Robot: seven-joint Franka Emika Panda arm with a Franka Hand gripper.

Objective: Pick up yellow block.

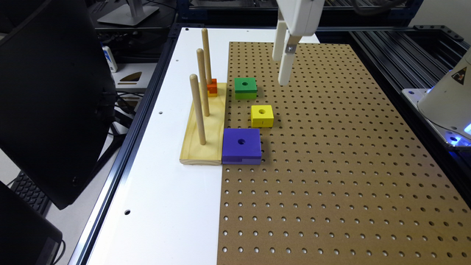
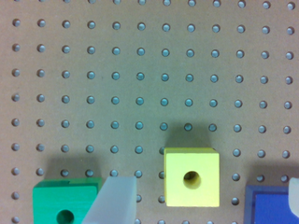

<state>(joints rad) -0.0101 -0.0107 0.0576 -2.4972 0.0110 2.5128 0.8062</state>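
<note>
The yellow block (image 1: pixel 262 115) is a small square with a round centre hole, lying flat on the brown pegboard (image 1: pixel 331 165) between a green block (image 1: pixel 245 88) and a larger purple block (image 1: pixel 241 145). My gripper (image 1: pixel 280 71) hangs above the board, behind the yellow block and towards the exterior view's right of the green one, touching nothing. In the wrist view the yellow block (image 2: pixel 192 177) sits between my two white fingers (image 2: pixel 114 200), which stand wide apart, so the gripper (image 2: pixel 205 189) is open and holds nothing. The green block (image 2: pixel 65 203) and purple block (image 2: pixel 271 205) flank it.
A wooden base (image 1: pixel 206 129) with three upright pegs (image 1: pixel 197 108) stands on the exterior view's left of the blocks, a small orange-and-yellow piece (image 1: pixel 212 87) at its far end. A dark monitor (image 1: pixel 51 99) is at the left, and the robot's base (image 1: pixel 445 99) at the right.
</note>
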